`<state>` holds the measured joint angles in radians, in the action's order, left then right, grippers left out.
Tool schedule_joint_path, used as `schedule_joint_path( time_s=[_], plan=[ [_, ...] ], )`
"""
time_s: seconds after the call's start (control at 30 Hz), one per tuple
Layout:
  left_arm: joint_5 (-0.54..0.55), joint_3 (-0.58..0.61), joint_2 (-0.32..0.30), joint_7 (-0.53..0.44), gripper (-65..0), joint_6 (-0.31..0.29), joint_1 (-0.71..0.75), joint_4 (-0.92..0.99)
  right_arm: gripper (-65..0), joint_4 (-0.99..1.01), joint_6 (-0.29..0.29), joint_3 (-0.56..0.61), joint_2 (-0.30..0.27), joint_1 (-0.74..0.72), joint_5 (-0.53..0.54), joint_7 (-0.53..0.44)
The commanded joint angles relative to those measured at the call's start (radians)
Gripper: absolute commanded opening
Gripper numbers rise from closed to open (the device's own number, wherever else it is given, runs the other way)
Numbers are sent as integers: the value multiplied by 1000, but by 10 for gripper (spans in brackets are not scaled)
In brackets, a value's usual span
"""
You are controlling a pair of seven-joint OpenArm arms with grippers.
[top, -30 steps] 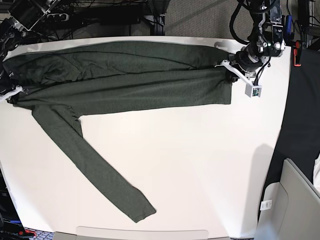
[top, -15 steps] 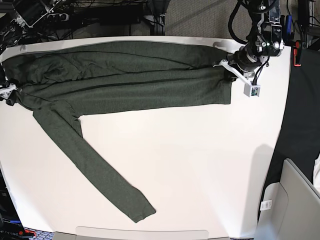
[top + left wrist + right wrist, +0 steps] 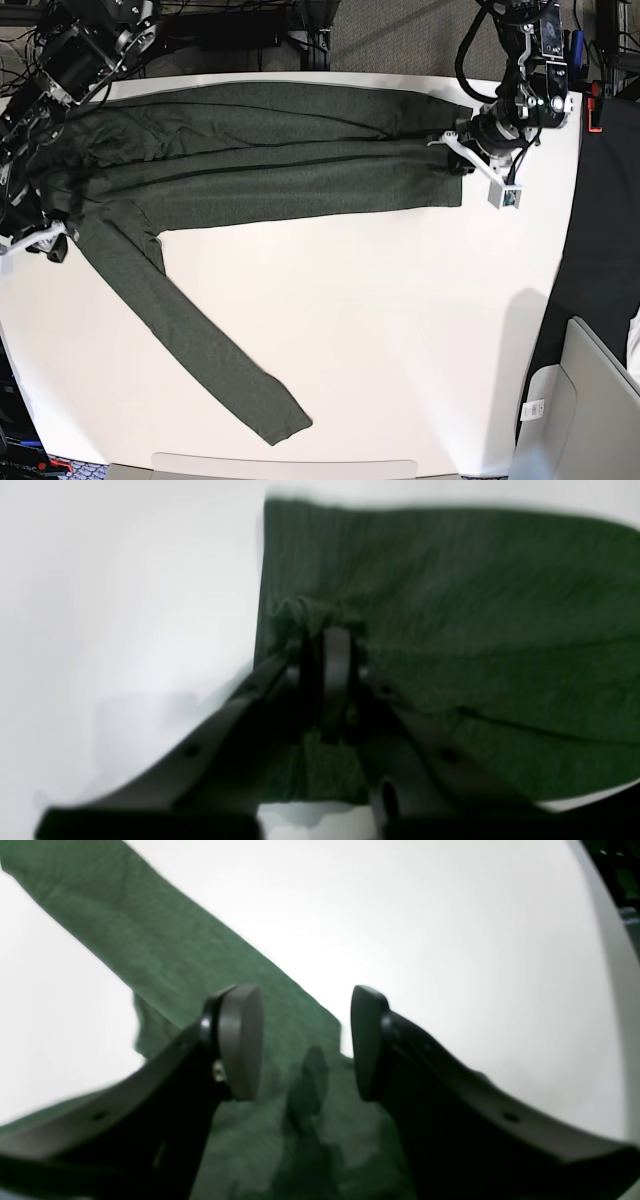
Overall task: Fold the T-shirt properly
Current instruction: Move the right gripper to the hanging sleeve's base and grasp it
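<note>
Fingers (image 3: 240, 1040) of our right gripper (image 3: 305, 1040) stand well apart, with nothing between their pads; through the gap we see the T-shirt (image 3: 250, 170) lying below, untouched by either pad. Our left gripper (image 3: 330, 675) has its fingers close together, and a small bunched ridge of the shirt's fabric sits right at their tips. The wrist picture is blurred there, so we cannot tell whether the cloth is pinched or only touched.

We take the white table (image 3: 400, 330) as our landmark. The shirt lies flat on it, spread along the table's far edge and reaching almost from one short side to the other. Its body is folded lengthwise into a long band, with a crease running down the middle. One long sleeve leaves the band near the right arm's end of the table and runs slantwise across the bare top toward the near edge, where its cuff stops just short of the rim.

Seen from the base camera, our left gripper (image 3: 470, 140) rests at the band's end nearest its own side of the table, on the hem corner. Our right gripper (image 3: 45, 243) sits at the opposite end, over the shirt's edge beside the start of the sleeve.
</note>
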<state>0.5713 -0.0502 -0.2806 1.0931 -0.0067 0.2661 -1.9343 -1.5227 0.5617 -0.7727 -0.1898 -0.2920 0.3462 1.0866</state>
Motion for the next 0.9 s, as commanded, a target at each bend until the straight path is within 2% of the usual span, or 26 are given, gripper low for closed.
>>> schedule_joint_path(
  time_s=[0.0, 0.23, 0.43, 0.6, 0.87],
  plan=[
    [5, -1, -12, -4, -574, -3, 3, -29, -358, 1, 4, 2, -15, -29, 17, -23],
    [5, 0, -12, 0, -509, -3, -24, -43, -358, 60, 4, 35, -17, -43, 17, -95],
    [5, -40, -9, -23, -492, -3, -31, -44, -358, 77, 4, 49, -12, -59, -3, -141],
    [5, -53, -4, -31, -492, -3, -31, -44, -358, 176, 4, 120, -12, -123, -60, -205],
    [5, -53, -4, -32, -494, -3, -29, -46, -358, 308, 2, 284, -17, -187, -154, -382]
  ],
)
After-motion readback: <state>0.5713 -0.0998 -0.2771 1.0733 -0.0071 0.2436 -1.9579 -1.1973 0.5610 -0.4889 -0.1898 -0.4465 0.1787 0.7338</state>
